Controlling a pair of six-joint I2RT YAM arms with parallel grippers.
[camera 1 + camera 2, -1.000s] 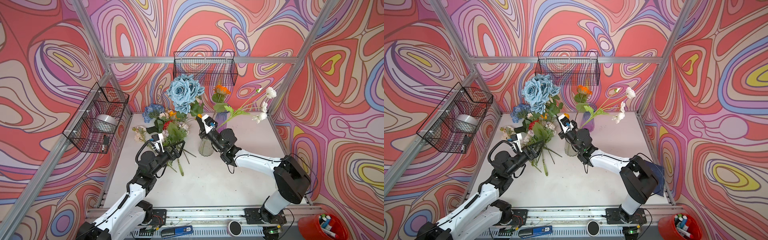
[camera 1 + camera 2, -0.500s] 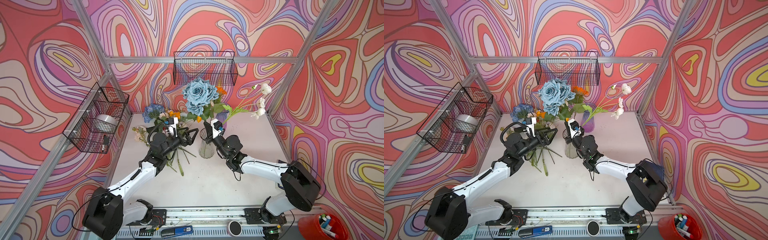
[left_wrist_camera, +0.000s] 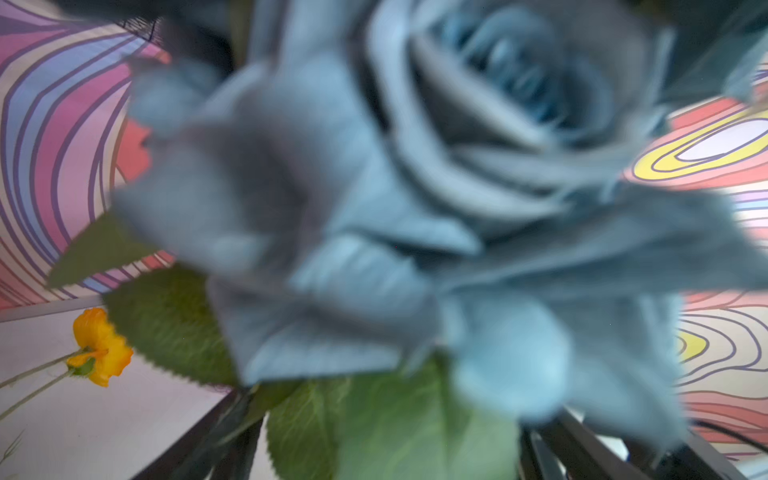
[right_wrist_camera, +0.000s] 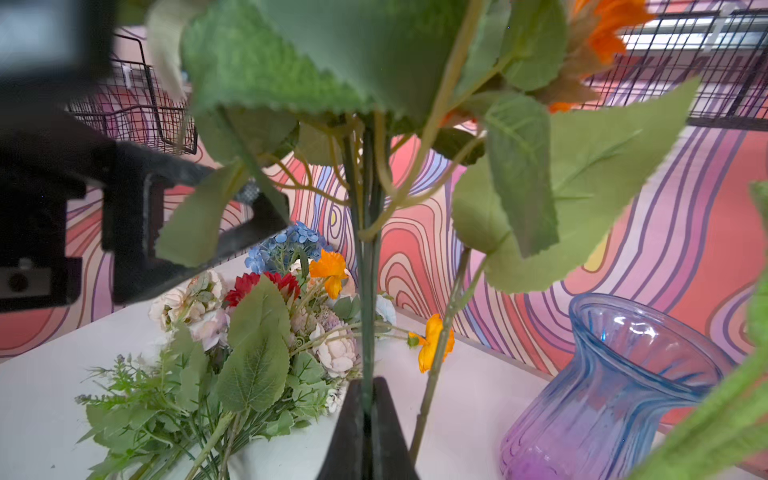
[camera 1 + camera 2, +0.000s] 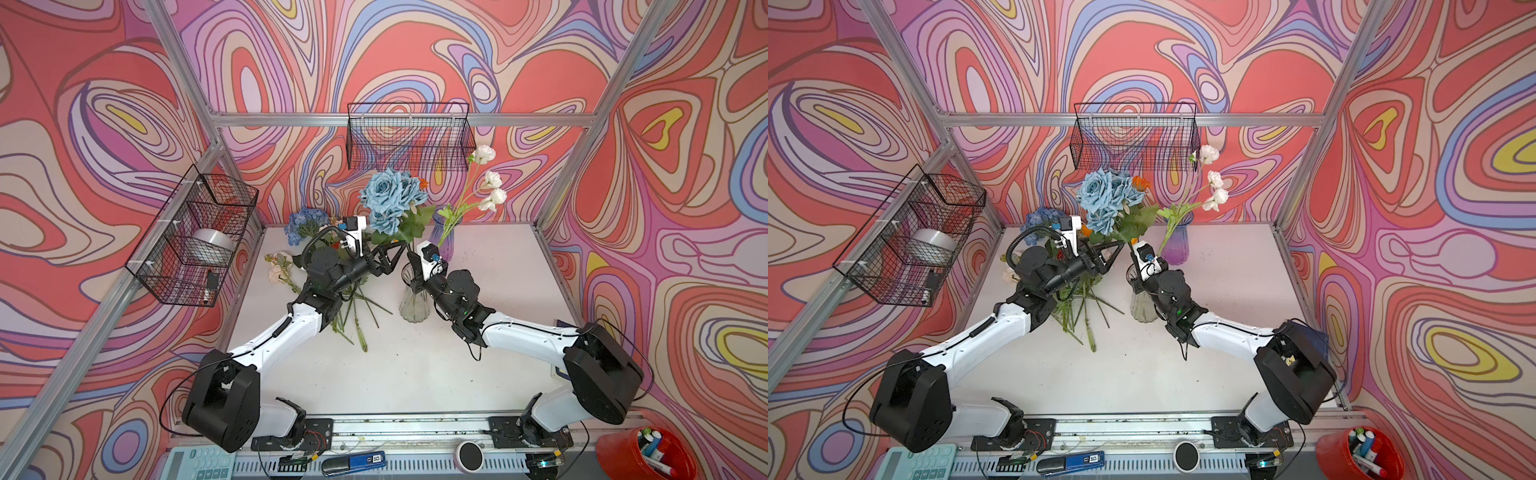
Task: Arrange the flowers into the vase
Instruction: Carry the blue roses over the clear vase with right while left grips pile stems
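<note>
The right gripper (image 4: 368,390) pinches the stem of the blue rose (image 5: 388,199) and now holds it upright over the mouth of the clear vase (image 5: 413,307), near the middle of the worktop (image 5: 415,374). A second ago that rose stood off to the vase's left. The left gripper (image 5: 395,257), then low over the heap, now reaches across with its jaws spread at the rose's leaves. Whether it touches them we cannot tell, nor whether the stem end is in the mouth.

We judge the rose is about to drop in, with the left arm coming to steady it.

The rest of the flowers (image 5: 345,307) lie in a heap toward the far-left corner, partly under the left arm, so most of the task remains.

An empty purple vase (image 5: 445,247) behind white flowers (image 5: 492,189) stands at the far edge, just beside the right gripper. An orange flower (image 4: 602,33) crowds in beside the rose. Broad leaves could catch the spread jaws.
</note>
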